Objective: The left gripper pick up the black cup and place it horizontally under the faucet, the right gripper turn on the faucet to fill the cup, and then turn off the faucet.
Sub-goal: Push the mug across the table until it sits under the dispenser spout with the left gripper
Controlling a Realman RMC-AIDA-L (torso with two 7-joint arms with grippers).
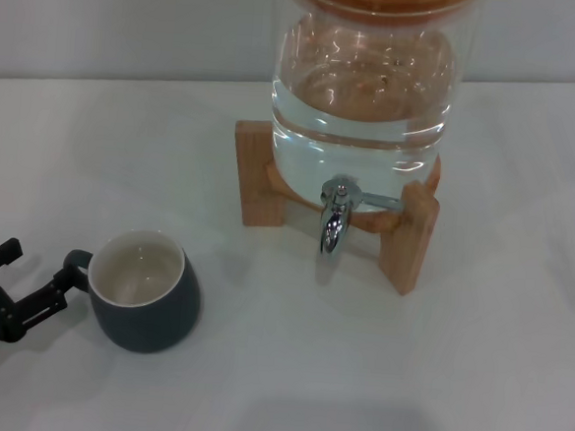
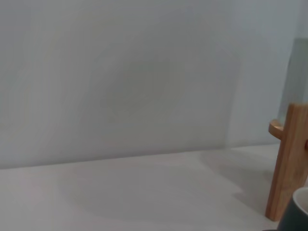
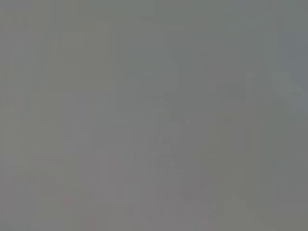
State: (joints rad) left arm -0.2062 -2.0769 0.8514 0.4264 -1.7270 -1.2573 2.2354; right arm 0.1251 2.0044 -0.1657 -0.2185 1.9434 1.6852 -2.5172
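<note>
My left claw (image 1: 34, 279) sits low at the near left edge of the head view, reaching across toward the black cup (image 1: 146, 289). Its two fingers stand apart, holding nothing; one fingertip is right at the cup's small loop handle, though I cannot tell whether it touches. The cup stands upright on the white tabletop (image 1: 375, 379), cream inside showing (my left wrist view catches only a sliver of its rim (image 2: 299, 211)). My right claw is out of sight, and its wrist view shows only flat grey.

The tabletop is bare in front and to the right of the cup. Farther back, well apart from the cup, the faucet (image 1: 335, 217) juts forward from a glass jar (image 1: 363, 93) of water on a wooden stand (image 1: 410, 234). Under the spout the tabletop is open. Behind the jar rises a plain pale wall (image 2: 120, 72).
</note>
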